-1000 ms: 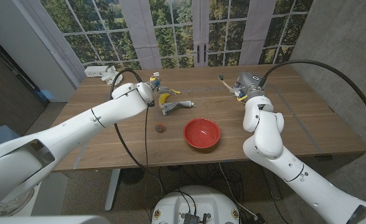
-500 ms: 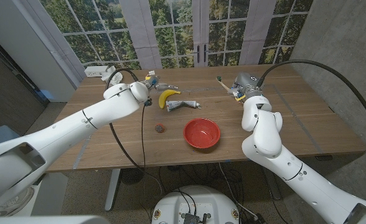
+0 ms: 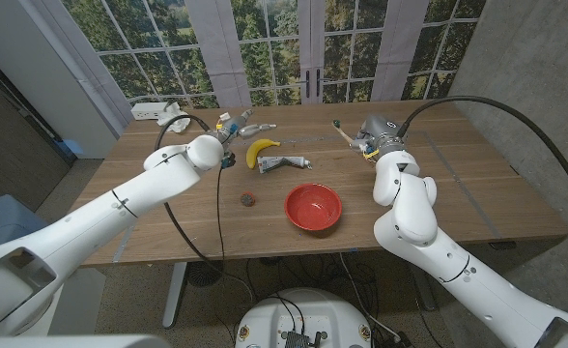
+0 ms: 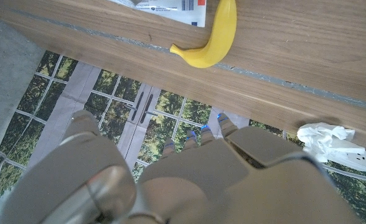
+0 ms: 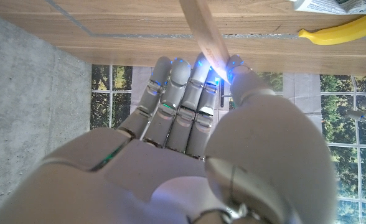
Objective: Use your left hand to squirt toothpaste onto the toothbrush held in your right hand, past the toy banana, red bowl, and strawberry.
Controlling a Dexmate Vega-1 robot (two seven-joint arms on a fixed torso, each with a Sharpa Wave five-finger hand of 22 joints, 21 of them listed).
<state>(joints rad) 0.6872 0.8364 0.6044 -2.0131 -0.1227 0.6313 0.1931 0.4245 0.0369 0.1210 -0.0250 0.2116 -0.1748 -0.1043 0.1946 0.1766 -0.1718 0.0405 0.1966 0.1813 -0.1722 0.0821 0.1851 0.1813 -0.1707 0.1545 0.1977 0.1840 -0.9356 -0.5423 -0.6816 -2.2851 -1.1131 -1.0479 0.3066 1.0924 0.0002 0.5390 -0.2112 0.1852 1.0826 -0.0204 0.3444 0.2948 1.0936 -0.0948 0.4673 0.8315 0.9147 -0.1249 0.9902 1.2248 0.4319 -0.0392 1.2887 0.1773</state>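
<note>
While the right hand (image 3: 366,138) grips the toothbrush (image 3: 342,130) at upper centre-right, the left hand (image 3: 238,127) hovers empty, fingers apart, at upper centre-left. Just right of it lie the toy banana (image 3: 259,150) and toothpaste tube (image 3: 282,162).

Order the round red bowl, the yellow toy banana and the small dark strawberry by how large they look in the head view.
1. Round red bowl, clearly the largest.
2. Yellow toy banana; it lies farther from the camera, which shrinks it somewhat.
3. Small dark strawberry, the smallest.
</note>
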